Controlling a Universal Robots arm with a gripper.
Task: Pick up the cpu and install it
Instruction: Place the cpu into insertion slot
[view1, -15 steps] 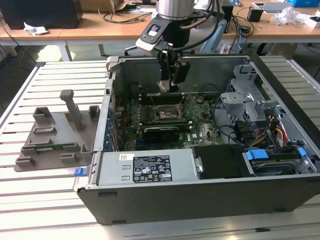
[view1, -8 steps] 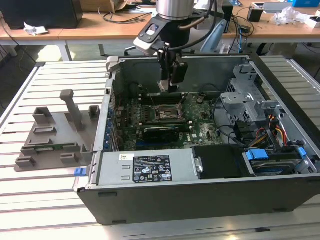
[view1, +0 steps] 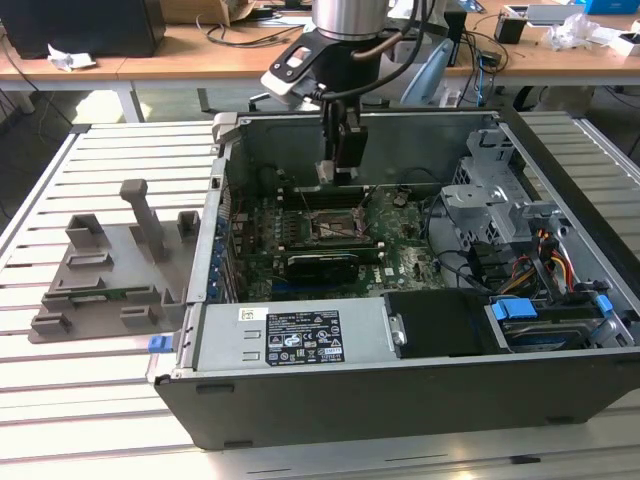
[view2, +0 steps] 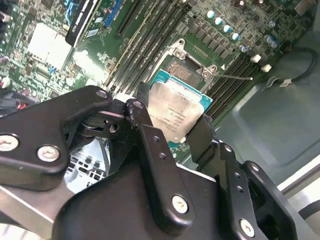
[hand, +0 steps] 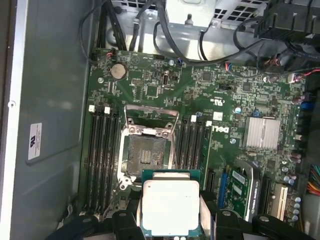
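My gripper (view1: 338, 168) hangs inside the open computer case (view1: 400, 400), shut on the cpu. The cpu (hand: 170, 205) is a flat square chip with a silvery metal top and a thin teal-green rim, pinched by two opposite edges between the black fingers (view2: 150, 145). It is in the air, above and just beside the open black socket (hand: 149, 150) on the green motherboard. The socket's metal bracket (hand: 150, 112) is flipped up and the socket holds nothing. In the second wrist view the cpu (view2: 175, 112) is tilted over the socket (view2: 189, 70).
Rows of memory slots (hand: 100, 155) flank the socket. A silver heatsink (hand: 261, 132) and a green card (hand: 240, 190) sit nearby. Cables and a drive cage (view1: 480, 200) fill the case's right side in the exterior view. A grey fixture (view1: 110, 260) stands outside on the slatted table.
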